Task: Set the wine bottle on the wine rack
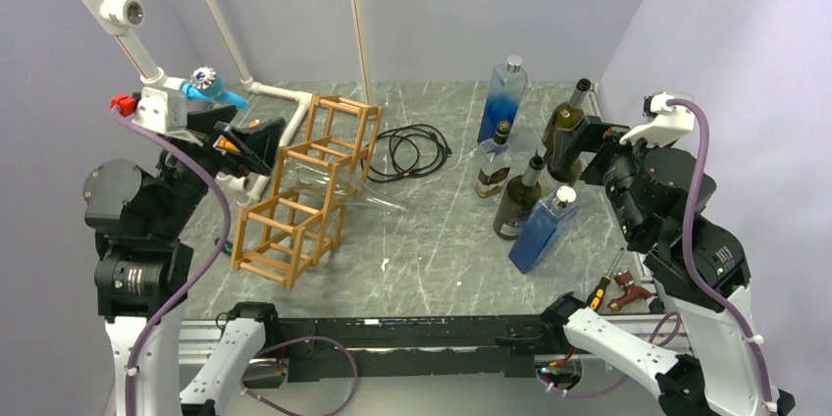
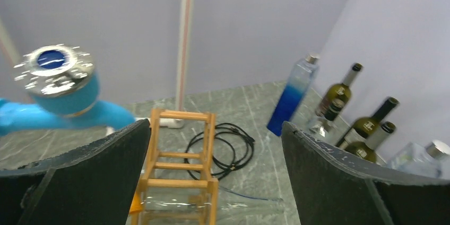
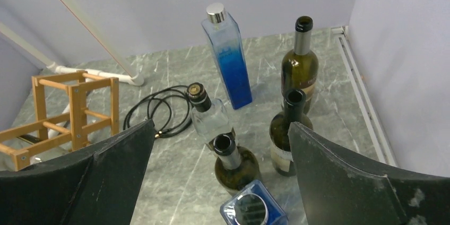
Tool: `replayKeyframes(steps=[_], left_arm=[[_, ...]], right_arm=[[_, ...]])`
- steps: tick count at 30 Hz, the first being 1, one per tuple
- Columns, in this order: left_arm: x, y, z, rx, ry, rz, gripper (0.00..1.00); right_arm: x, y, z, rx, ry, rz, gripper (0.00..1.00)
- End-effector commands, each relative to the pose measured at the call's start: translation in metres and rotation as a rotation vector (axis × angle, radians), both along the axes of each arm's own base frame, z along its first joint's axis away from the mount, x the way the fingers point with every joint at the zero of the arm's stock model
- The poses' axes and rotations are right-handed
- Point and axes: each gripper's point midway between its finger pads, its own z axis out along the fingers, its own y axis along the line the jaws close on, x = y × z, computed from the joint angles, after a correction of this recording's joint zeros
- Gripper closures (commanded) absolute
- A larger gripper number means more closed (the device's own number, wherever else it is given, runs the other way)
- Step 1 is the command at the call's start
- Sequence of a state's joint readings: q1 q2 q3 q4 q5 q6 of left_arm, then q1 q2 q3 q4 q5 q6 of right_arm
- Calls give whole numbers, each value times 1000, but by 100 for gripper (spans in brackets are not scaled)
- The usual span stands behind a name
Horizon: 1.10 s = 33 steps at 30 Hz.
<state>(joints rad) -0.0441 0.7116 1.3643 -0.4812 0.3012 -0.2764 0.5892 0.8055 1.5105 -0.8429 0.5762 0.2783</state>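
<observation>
Your right claw (image 3: 220,124) hangs spread wide and holds nothing. The nearest wine bottle (image 3: 233,164) stands upright on the desk (image 3: 175,182) almost straight below it. A second wine bottle (image 3: 289,135) stands close by the claw's right finger, and a third wine bottle (image 3: 300,66) stands farther ahead.

The crowding is your main hazard. A square blue bottle (image 3: 252,211) sits just under the claw, beside the nearest wine bottle. A small clear bottle (image 3: 207,116) stands just ahead of that one, and a tall blue bottle (image 3: 228,60) is beyond. If you come down off-centre, a finger will likely shove a neighbour over, and one fall could topple several. Glass necks are slick, so a shallow pinch may let the bottle swing or slip.

The wine rack (image 2: 179,182) stands well to the right claw's left, directly below your left claw (image 2: 215,124), which is also spread and holds nothing. What looks like a clear glass bottle (image 1: 338,185) already lies through the rack, so that cell is taken. The frame looks light, and a hard push could slide or tip it.

A coiled black cable (image 1: 412,146) lies between the bottles and the rack, so carry high over it. A blue fixture (image 2: 55,84) crowds the left claw's left side.
</observation>
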Motion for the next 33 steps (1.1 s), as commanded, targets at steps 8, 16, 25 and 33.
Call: replayKeyframes(steps=[8, 16, 25, 33], left_arm=[[0, -70, -10, -63, 78, -441, 1], [-13, -117, -27, -35, 83, -549, 1], [-39, -136, -61, -65, 116, -640, 1], [-58, -135, -66, -70, 120, -685, 1]], right_arm=[[-30, -6, -29, -13, 182, 36, 0], [-45, -5, -84, 17, 353, 13, 0], [-46, 8, -129, 43, 462, 32, 0], [-38, 7, -153, -13, 525, -6, 0]])
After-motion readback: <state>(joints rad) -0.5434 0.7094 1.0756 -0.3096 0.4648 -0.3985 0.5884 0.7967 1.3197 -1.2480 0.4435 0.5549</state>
